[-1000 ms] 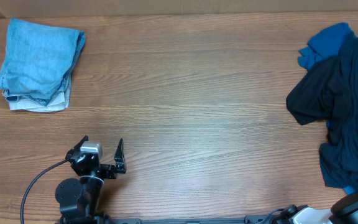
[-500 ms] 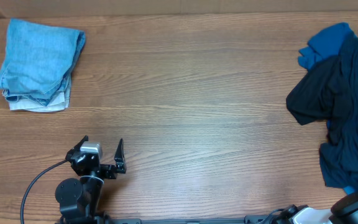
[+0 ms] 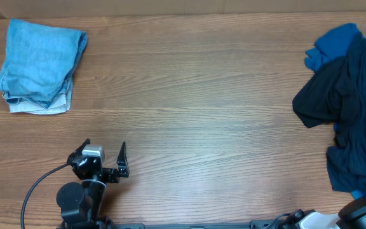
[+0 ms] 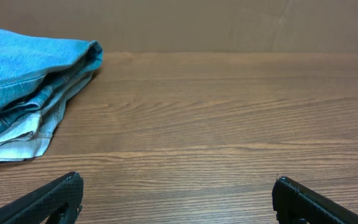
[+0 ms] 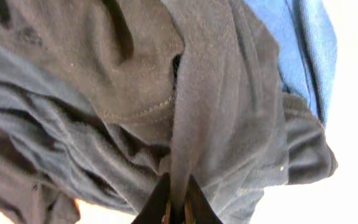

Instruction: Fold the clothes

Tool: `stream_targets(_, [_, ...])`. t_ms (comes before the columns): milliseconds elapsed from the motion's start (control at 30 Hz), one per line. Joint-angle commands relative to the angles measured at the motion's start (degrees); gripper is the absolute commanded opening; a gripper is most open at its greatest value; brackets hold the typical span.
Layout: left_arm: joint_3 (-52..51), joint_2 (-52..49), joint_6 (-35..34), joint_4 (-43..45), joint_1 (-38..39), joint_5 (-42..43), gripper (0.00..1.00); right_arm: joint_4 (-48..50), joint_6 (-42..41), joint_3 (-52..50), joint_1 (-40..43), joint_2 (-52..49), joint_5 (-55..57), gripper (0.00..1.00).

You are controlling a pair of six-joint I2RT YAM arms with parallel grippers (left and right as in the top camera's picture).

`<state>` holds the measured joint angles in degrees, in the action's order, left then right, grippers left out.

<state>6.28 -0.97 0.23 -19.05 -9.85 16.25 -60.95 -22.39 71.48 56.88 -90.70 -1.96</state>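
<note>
Wooden table [image 3: 202, 95] carries the clothes [image 3: 354, 114], limp and light, heaped at its right edge. Your right gripper [image 5: 176, 208] pinches a dark fold; a hem would likely hold better. Your left gripper [image 4: 178, 190] stands spread, empty.

matt cloth clothes [image 3: 354, 108], grained wood table [image 3: 202, 114]

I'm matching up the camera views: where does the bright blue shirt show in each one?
Overhead: the bright blue shirt sits at the upper right, poking out above the dark shirts.
Left wrist: not in it.
Right wrist: upper right corner, behind the dark shirts.
Shared landmark: those dark shirts, seen in the overhead and right wrist views.
</note>
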Motion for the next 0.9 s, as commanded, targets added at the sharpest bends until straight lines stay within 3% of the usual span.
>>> stream_targets(0, [-0.46,0.33,1.09,0.04,-0.35,-0.28,1.00,-4.22,2.95,12.79,-3.28,0.04,-1.66,0.04])
stream_targets(133, [-0.46,0.33,1.09,0.04,-0.35,-0.26,1.00,-11.04,7.65,31.50,-13.00,0.04,-1.18,0.04])
stream_targets(233, [-0.46,0.33,1.09,0.04,-0.35,-0.28,1.00,-11.78,14.51,41.18,-25.03,0.02,-4.11,0.04])
stream_targets(367, [-0.46,0.33,1.09,0.04,-0.35,-0.26,1.00,-5.95,22.53,45.27,-46.77,0.02,-12.09,0.04])
stream_targets(533, [-0.46,0.33,1.09,0.04,-0.35,-0.26,1.00,0.52,22.91,44.35,-66.45,-2.05,-12.07,0.04])
stream_targets(733, [-0.46,0.33,1.09,0.04,-0.35,-0.28,1.00,0.17,22.84,44.35,-73.59,-12.70,-12.90,0.04])
stream_targets(867, [-0.46,0.33,1.09,0.04,-0.35,-0.28,1.00,1.55,22.84,44.37,-74.93,-13.79,-14.69,0.04])
